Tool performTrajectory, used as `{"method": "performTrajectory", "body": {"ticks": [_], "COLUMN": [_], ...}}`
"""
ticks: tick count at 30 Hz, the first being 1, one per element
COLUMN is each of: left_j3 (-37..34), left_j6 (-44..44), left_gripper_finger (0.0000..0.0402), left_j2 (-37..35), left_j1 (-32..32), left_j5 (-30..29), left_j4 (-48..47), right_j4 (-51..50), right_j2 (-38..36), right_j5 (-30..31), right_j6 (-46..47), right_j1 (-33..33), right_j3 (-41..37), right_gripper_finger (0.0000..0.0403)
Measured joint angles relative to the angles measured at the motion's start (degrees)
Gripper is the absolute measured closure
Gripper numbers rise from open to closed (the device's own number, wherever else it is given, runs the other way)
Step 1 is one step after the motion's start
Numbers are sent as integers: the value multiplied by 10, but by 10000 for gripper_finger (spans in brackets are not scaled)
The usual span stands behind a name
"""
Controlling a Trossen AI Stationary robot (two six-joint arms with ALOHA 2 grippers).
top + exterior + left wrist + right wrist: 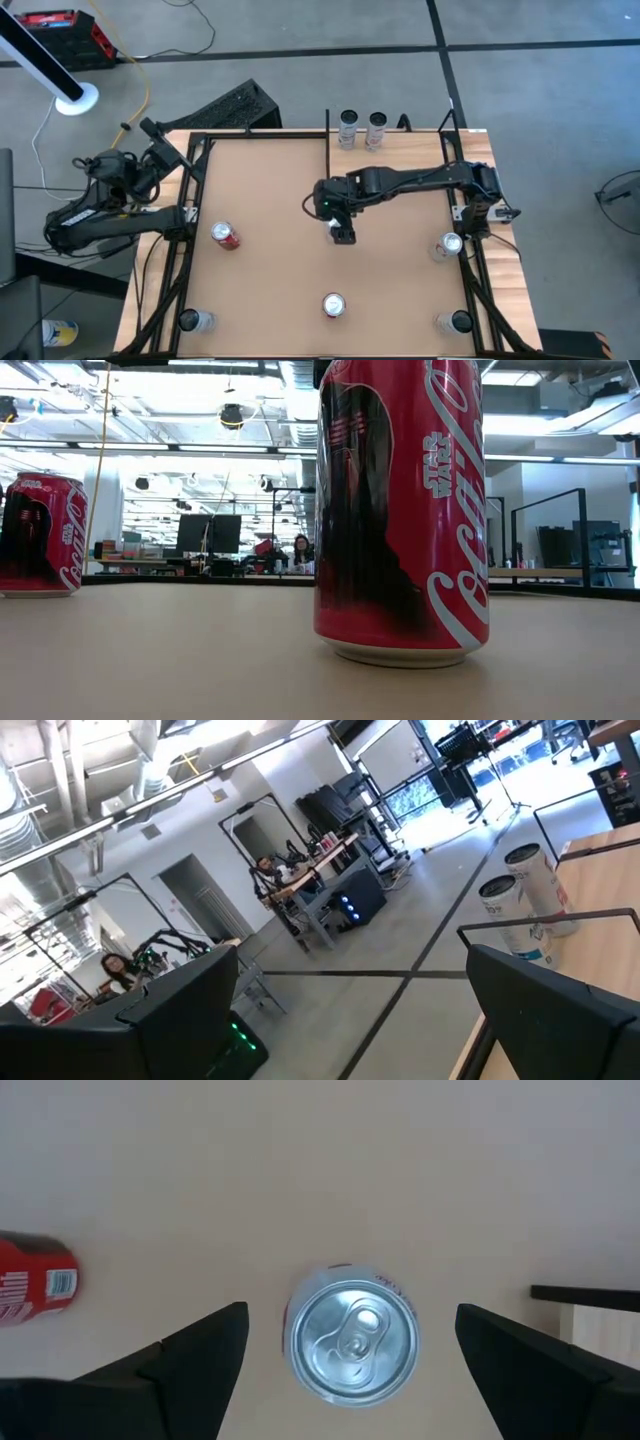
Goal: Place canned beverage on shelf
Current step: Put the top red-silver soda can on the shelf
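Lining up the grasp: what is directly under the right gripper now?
Below the open right gripper an upright silver-white soda can stands on the brown tabletop, its silver lid showing. The can's sides are mostly hidden from above.

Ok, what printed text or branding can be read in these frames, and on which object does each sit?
"STAR WARS": white print on the near red can, low view.
Coca-Cola script: runs vertically on that can, cropped, and partly on the far red can.
Barcode label on the red can in the right wrist view: too small to read.
White cans in the left wrist view: print blurred.
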Motion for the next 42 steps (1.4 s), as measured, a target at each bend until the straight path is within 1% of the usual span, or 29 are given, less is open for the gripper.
{"method": "performTrajectory", "body": {"ticks": [5, 16, 25, 36, 39, 42], "left_j3": [0, 0, 0, 0, 0, 0], "left_j6": [-1, -5, -5, -6, -6, -6], "left_gripper_finger": [22, 22, 22, 22, 22, 22], "left_j2": [0, 0, 0, 0, 0, 0], "left_j1": [0, 0, 0, 0, 0, 0], "left_j5": [0, 0, 0, -1, -3, -5], "left_j4": [0, 0, 0, 1, 1, 1], "right_j4": [15, 28, 41, 54, 52, 53], "right_j2": [0, -1, -1, 0, 0, 0], "right_j5": [5, 11, 13, 13, 13, 13], "right_j6": [-2, 0, 2, 2, 1, 1], "right_j1": [1, 1, -2, -2, -2, -2], "right_j3": [-35, -40, -81, -81, -81, -81], "right_gripper_finger": [24, 24, 23, 24, 31, 53]}}
